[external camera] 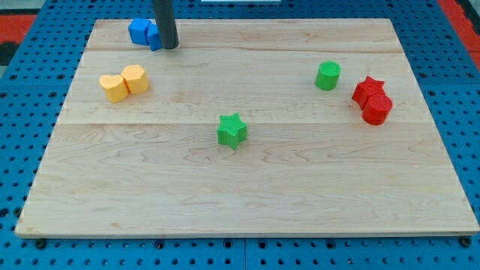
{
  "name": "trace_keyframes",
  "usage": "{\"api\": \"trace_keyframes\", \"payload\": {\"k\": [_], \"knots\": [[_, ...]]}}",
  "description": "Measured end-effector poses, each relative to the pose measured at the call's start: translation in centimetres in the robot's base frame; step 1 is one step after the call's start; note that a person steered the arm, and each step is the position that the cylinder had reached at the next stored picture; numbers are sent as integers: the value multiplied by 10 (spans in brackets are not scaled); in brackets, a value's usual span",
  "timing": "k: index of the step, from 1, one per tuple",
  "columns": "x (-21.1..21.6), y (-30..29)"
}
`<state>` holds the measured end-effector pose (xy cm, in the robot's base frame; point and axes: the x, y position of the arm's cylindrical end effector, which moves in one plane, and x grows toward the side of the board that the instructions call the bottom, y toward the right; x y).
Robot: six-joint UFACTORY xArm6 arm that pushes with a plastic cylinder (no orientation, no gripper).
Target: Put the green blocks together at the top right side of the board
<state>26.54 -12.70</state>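
Green blocks, two: star (232, 130) near the board's middle, cylinder (328, 76) toward the far right, well apart. Just right of the cylinder, two red blocks touching: star (367, 88), cylinder (377, 109). Far left: two yellow blocks (124, 82) touching; two blue blocks (144, 33) at the far edge, my tip (169, 46) against their right side. No jaws on this rod. Wooden desk (247, 202) beneath.

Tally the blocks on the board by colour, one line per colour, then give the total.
Blue: 2, a blue block and a second blue block partly behind my tip
Yellow: 2, a yellow heart block touching a yellow block
Green: 2, a green star block and a green cylinder block
Red: 2, a red star block touching a red block
Total: 8
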Motion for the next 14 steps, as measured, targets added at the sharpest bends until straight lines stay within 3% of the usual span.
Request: {"api": "trace_keyframes", "payload": {"k": [3,4,5,7,8,9,11,13,14], "knots": [[124,221],[80,269],[27,262],[73,271],[71,335],[56,356],[-1,330],[200,264],[220,175]]}}
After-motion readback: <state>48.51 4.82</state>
